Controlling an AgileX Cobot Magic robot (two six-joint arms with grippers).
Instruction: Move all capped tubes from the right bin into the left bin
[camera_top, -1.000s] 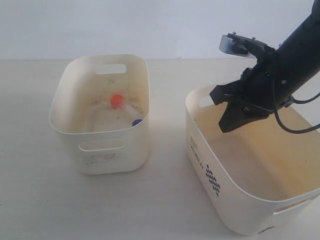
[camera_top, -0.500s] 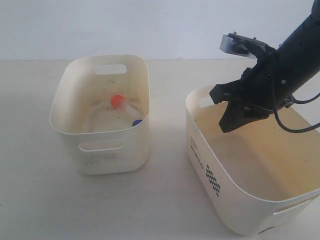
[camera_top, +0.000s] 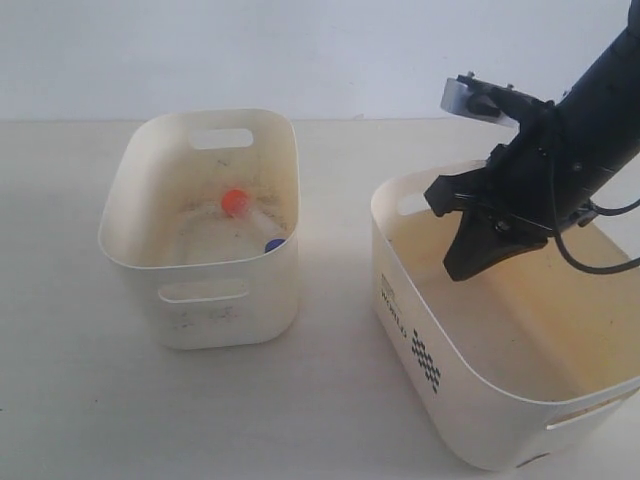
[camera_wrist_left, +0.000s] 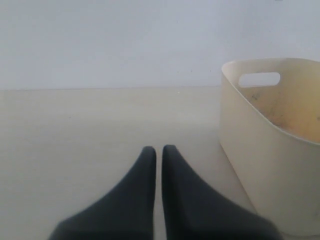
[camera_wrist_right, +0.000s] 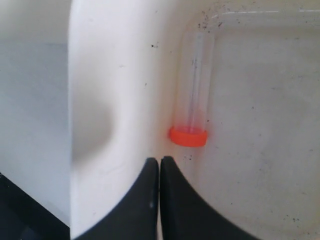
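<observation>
One orange capped tube (camera_wrist_right: 192, 95) lies inside the right bin (camera_top: 470, 410), seemingly against its 9 o'clock wall, long axis along that wall, cap end nearest the right gripper (camera_wrist_right: 159, 161), whose fingers are clenched empty just short of it; the left gripper (camera_wrist_left: 158, 149), also clenched, sits well apart

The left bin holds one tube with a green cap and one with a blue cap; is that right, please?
Not quite: no cap is green. The exterior view shows the left bin holding one orange-capped tube and one blue-capped tube.
</observation>
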